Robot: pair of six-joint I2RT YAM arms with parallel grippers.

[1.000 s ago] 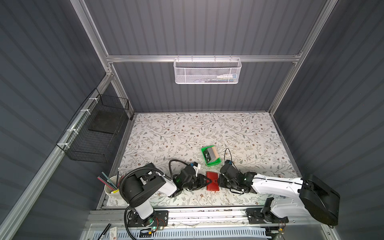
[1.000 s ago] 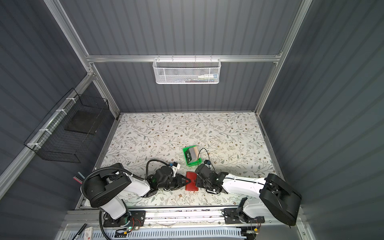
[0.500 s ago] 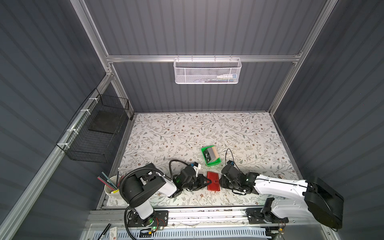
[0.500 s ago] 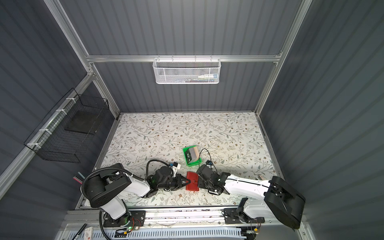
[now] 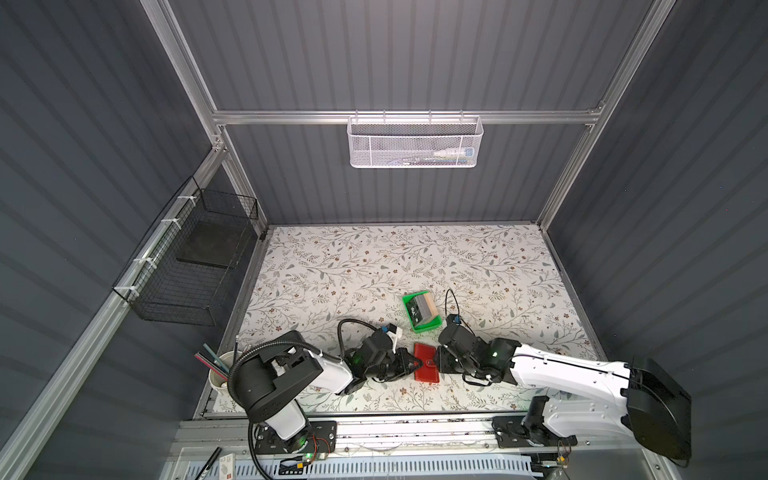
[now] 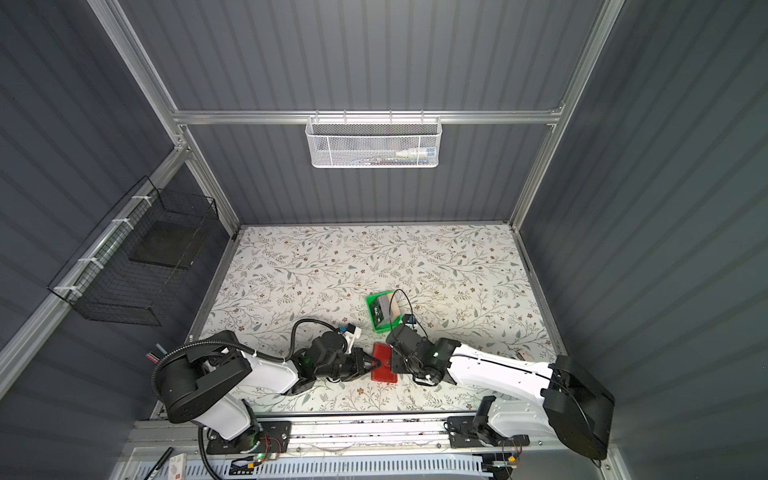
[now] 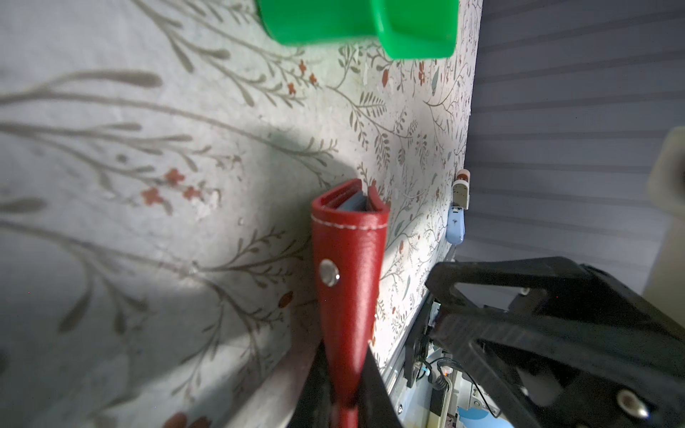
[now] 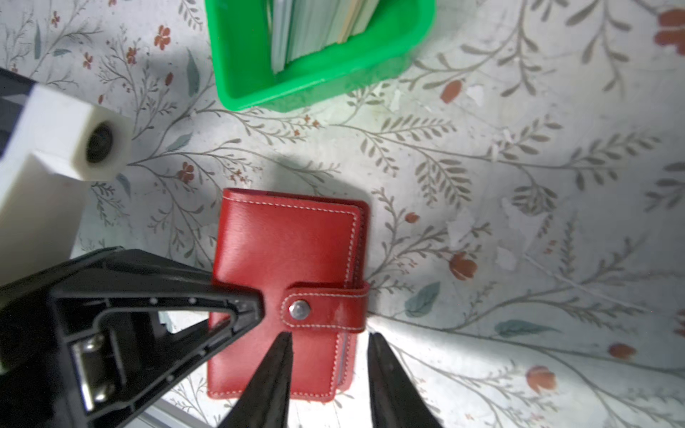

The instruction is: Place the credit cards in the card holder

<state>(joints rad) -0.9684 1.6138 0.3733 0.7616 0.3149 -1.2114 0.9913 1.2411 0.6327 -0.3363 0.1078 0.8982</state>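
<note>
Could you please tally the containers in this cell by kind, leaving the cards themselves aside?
red card holder: 1
green tray: 1
wall baskets: 2 (white mesh basket, black wire basket)
pen cup: 1
total: 5

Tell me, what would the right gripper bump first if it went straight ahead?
Probably the snap tab on the red card holder, just ahead of the right gripper; its height above is unclear.
</note>
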